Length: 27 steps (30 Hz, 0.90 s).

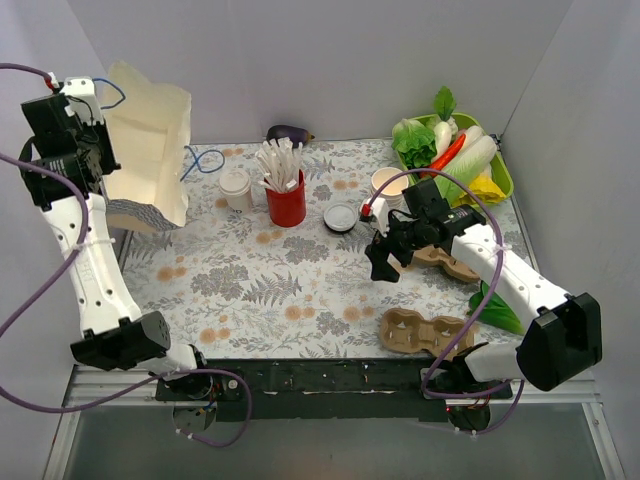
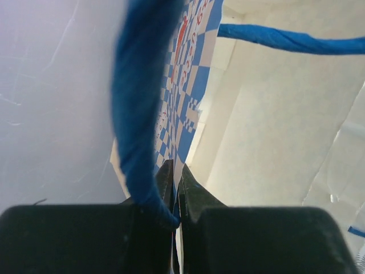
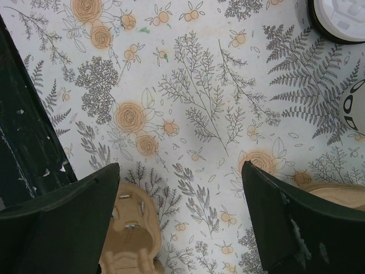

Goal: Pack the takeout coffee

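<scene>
Far-left corner of the floral-clothed desk (image 1: 300, 300): cream paper bag (image 1: 150, 150) with blue rope handles, mouth gaping toward the desk's middle. Left gripper (image 2: 175, 177) clenched on the bag's rim, paper pinched between the fingers, one blue rope handle (image 2: 137, 114) looping just beside them. Blue check print shows on the bag's outer face. Just right of the bag, near the far edge, takeout coffee (image 1: 236, 188): small cream-white paper cup, round white plastic lid on, upright, neither arm touching it. Close on its right, red cup of white sticks (image 1: 286, 200). Behind that, at the far edge, a dark purple aubergine (image 1: 290, 133). Right of the red cup, a round white lid in a black rim (image 1: 341, 217) lying flat, then a stack of lidless cream paper cups (image 1: 388, 184). Right gripper (image 1: 386, 262) released, jaws wide, hanging over bare cloth right of centre, holding nothing. Brown pulp cup carrier (image 1: 452, 262) partly under that arm; a second carrier (image 1: 430, 333) close to the near edge. Far-right corner: green tray (image 1: 505, 178) of vegetables.
</scene>
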Motion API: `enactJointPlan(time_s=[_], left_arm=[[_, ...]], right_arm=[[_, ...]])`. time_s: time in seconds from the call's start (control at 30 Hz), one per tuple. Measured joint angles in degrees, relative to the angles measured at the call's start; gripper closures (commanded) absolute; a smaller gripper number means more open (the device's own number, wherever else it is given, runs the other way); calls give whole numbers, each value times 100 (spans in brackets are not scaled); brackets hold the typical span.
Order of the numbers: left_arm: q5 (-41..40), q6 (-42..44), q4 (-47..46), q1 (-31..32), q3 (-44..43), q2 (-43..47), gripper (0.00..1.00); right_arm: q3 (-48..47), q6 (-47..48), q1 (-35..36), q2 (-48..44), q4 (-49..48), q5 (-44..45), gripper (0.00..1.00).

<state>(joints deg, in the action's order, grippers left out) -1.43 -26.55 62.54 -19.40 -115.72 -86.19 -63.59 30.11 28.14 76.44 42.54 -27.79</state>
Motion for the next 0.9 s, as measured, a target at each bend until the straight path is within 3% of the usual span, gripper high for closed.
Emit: enactJointPlan(time_s=[0.23,0.4,0.9], left_arm=[[852,101,-317,4,212,946,100],[1399,293,-857,7,1504,2041,100],[4424,72,-1222,129,1556,2682,100]], right_arm=[[7,7,0,76,-70,28,5],[7,26,0,170,-74,127,5],[164,216,-109,170,107,337,7]])
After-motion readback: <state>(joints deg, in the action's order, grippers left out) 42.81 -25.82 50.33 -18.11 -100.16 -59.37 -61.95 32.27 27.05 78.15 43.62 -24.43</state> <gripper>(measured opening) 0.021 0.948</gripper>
